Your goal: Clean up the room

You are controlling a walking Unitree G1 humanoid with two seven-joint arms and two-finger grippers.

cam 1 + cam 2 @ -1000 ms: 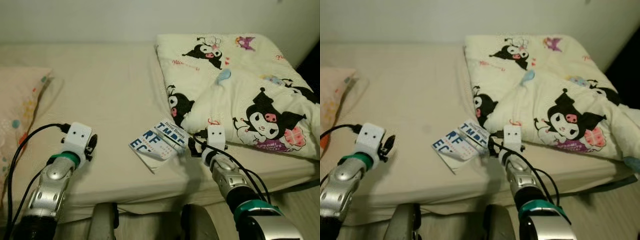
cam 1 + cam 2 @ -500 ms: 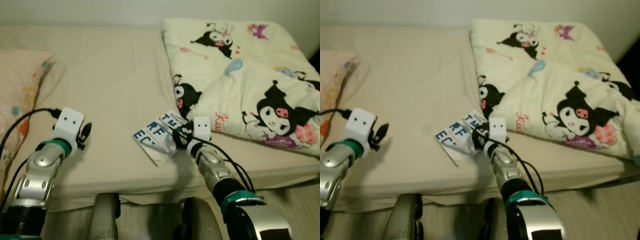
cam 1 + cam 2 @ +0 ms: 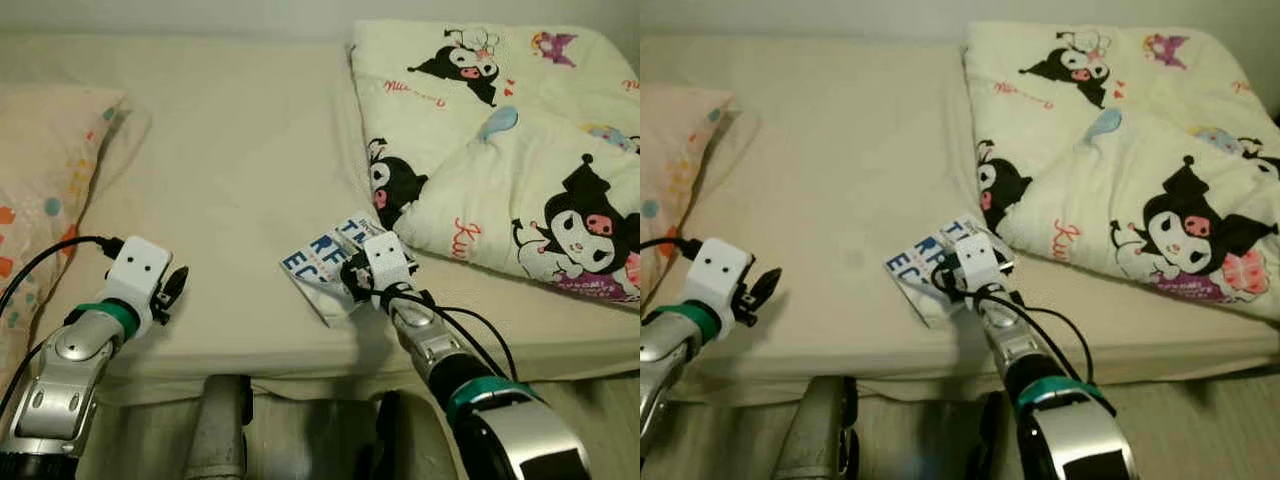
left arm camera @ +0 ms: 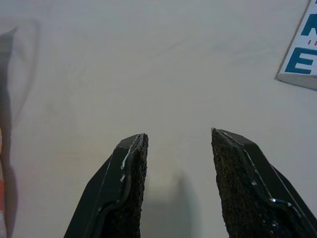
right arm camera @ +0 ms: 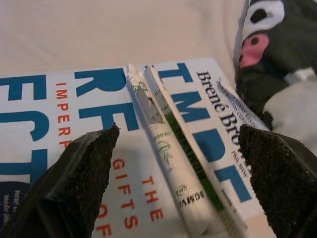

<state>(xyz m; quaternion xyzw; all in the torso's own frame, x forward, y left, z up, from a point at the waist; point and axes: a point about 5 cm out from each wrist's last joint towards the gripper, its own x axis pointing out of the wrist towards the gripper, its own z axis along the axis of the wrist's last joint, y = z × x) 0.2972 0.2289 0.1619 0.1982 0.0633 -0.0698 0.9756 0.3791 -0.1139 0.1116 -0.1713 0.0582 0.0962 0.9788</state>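
Although the right gripper (image 5: 178, 163) hangs wide open over the book (image 3: 322, 268) and slim wrapped tube (image 5: 171, 163) at the bed (image 3: 230, 170) edge, nothing is held. Left gripper (image 4: 181, 183) open, idle. Cleanup barely begun, by my judgement.

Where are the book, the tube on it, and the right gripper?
book (image 5: 54, 129): right wrist view, on the white cover.
tube (image 5: 168, 163): right wrist view, mid-length of its body.
right gripper (image 5: 181, 168): right wrist view, midway between its open fingertips.
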